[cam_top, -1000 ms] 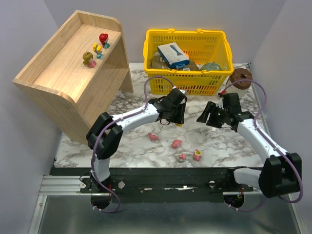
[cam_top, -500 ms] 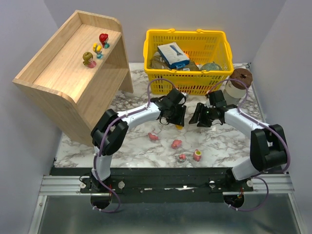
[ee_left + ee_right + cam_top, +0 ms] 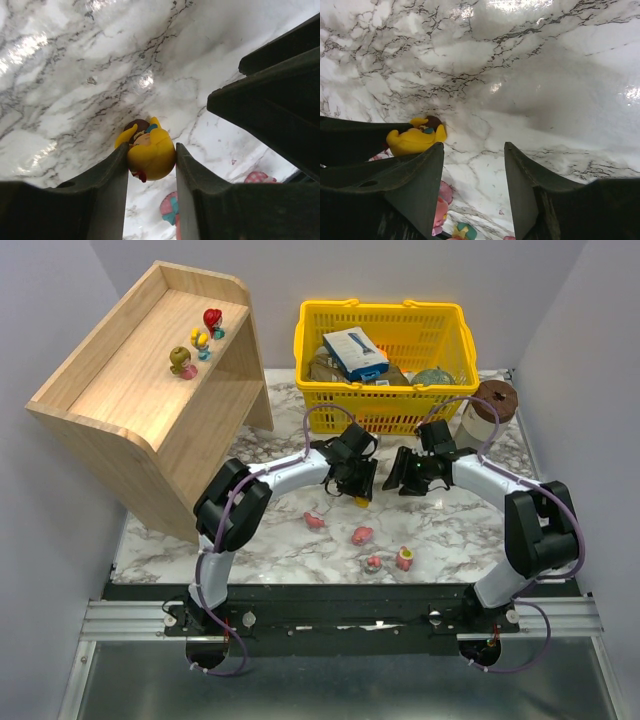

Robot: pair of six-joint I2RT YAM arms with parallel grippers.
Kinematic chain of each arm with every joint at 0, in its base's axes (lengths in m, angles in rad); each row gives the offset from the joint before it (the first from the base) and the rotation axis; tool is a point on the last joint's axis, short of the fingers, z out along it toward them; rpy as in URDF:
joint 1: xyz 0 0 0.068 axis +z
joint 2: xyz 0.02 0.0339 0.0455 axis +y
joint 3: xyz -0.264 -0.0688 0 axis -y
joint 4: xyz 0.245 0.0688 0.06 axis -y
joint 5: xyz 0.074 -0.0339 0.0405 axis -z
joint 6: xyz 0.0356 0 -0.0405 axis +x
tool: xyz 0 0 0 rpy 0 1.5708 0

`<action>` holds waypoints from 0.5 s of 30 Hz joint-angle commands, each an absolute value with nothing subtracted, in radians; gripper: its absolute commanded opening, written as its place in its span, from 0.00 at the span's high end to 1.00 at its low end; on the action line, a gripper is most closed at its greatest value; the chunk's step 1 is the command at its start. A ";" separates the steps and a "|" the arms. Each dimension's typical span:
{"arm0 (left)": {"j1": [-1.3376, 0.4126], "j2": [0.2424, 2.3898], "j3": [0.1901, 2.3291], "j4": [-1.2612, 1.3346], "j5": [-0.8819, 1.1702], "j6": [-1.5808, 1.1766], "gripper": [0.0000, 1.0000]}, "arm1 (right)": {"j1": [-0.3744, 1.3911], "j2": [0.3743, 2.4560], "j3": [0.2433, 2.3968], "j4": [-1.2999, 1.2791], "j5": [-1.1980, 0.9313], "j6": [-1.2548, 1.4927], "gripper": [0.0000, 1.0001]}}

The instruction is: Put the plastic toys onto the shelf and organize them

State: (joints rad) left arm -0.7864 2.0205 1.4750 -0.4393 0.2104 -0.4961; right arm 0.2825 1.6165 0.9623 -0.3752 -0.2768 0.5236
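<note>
– Wood shelf (image 3: 130, 390), far left: what is being carried on it?
– Three plastic toys are being carried on the top tier, toward its far end: an olive figurine (image 3: 181, 362) nearest, a yellow figurine (image 3: 201, 341) just behind it, and a red figurine (image 3: 212, 319) farthest back. All three are being seen upright, in a close slanted row.

– Left gripper (image 3: 360, 490)?
– It is being shown narrow, clamped on a yellow toy (image 3: 149, 152). The toy is being pinched from both sides between the fingertips, low over the marble table (image 3: 270, 540), about mid-table. Whether it is touching the marble cannot be told.

– Loose toys?
– Four are being noted on the marble, nearer the arm bases: a pink toy (image 3: 315, 521), a second pink toy (image 3: 362, 535), a small reddish toy (image 3: 374, 563) and, just beside it, a pinkish toy (image 3: 405, 559).

– Right gripper (image 3: 474, 146)?
– It is being shown partly open, just right of the left gripper. Mostly marble is being seen between its fingers.

– Behind them?
– A yellow basket (image 3: 385, 400) of boxes is being noted.
</note>
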 commanded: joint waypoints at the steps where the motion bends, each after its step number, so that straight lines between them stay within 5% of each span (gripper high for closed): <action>1: -0.778 2.022 1.457 -0.397 0.232 -0.468 0.53 | 0.295 1.638 0.986 -0.364 -0.249 0.529 0.41; 9: -0.770 1.976 1.427 -0.362 0.215 -0.465 0.32 | 0.330 1.658 1.003 -0.356 -0.259 0.511 0.40; 15: -0.759 1.907 1.399 -0.344 0.198 -0.472 0.28 | 0.380 1.654 0.980 -0.338 -0.241 0.500 0.40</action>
State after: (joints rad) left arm -0.7723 1.9907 1.4258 -0.3721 0.2161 -0.4782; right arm 0.3424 1.6459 0.9794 -0.3676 -0.2729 0.5217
